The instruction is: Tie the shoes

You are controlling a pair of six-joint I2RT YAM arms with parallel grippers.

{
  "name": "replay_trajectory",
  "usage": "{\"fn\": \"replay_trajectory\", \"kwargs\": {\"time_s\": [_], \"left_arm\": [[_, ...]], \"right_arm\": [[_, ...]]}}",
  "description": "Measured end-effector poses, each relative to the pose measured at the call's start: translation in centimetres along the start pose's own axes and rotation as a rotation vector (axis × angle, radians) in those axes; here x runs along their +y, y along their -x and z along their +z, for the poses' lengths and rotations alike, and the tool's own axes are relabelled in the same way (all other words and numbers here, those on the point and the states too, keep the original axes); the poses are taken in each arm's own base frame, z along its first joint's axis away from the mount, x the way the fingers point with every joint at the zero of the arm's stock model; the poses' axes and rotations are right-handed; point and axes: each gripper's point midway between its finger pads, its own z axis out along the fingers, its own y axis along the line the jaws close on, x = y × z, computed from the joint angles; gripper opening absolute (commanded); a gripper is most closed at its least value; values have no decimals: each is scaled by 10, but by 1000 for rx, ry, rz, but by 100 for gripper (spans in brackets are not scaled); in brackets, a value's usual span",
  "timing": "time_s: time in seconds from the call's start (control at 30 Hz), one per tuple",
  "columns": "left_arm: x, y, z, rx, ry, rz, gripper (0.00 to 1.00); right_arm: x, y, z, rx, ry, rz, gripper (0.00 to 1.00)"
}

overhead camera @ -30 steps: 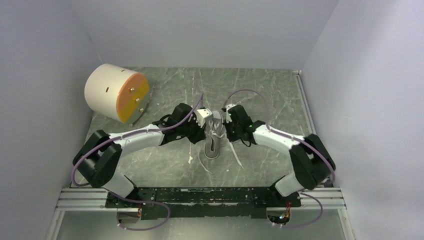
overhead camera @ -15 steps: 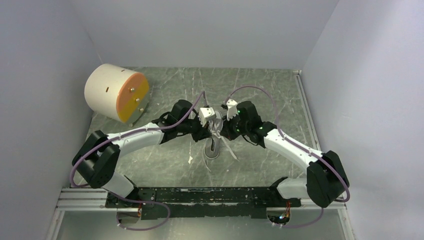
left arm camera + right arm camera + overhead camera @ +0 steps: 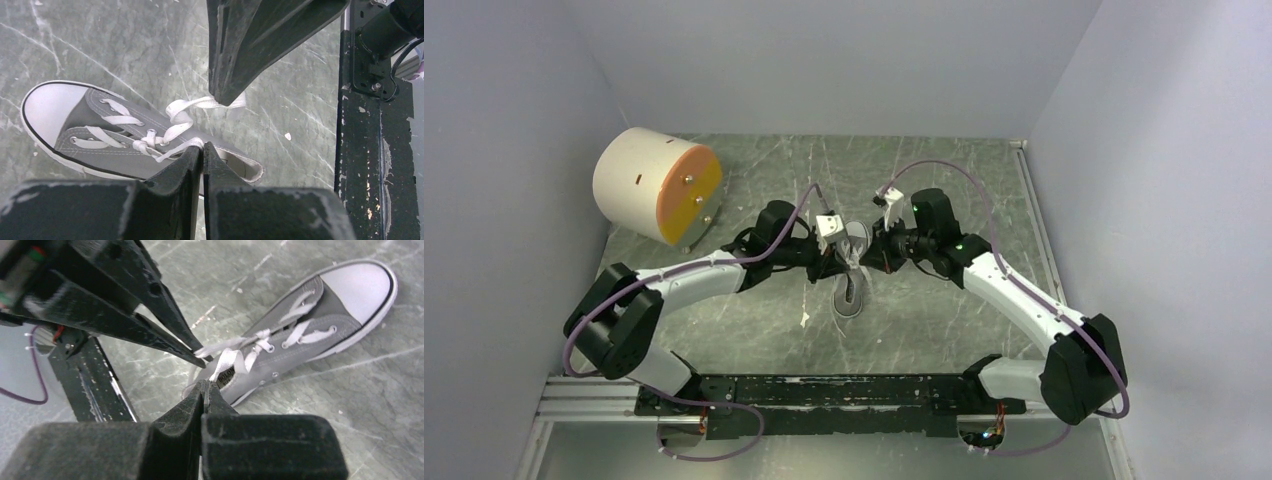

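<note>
The grey sneaker (image 3: 851, 290) lies mid-table with its white toe cap away from the arm bases. It also shows in the left wrist view (image 3: 100, 160) and the right wrist view (image 3: 310, 340). My left gripper (image 3: 838, 254) is just left of the shoe, shut on a white lace (image 3: 172, 150) that runs taut from the eyelets. My right gripper (image 3: 872, 250) is just right of it, shut on the other lace (image 3: 226, 362). The two laces cross above the tongue. Each gripper's fingers show in the other's view, the right's (image 3: 235, 75) and the left's (image 3: 165, 335).
A white cylinder with an orange face (image 3: 656, 186) stands at the back left. A black rail (image 3: 854, 390) runs along the near edge behind the arm bases. Grey walls close in the left, back and right sides.
The right arm has swung its elbow out right and risen. Both grippers have drawn the laces up, so the loose ends trail less on the table beside the shoe.
</note>
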Motion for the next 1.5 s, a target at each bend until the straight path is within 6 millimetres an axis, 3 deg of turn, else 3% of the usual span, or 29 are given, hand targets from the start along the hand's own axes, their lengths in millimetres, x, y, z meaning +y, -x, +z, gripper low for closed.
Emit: {"fn": "replay_trajectory", "kwargs": {"time_s": [0.17,0.4,0.83,1.17,1.5], "left_arm": [[-3,7,-9,-30,-14,55,12],[-13,18,-16,-69,-81,141,14],[-12,4,-5,-58,-128,126,5],[-6,17,-1,-114,-112,169,5],[-4,10,0,-104,-96,179,5]], "right_arm": [[16,17,-7,-19,75,-34,0],[28,12,-11,12,148,-46,0],[26,11,-8,42,170,-51,0],[28,9,-6,47,186,-45,0],[9,8,-3,72,88,-28,0]]}}
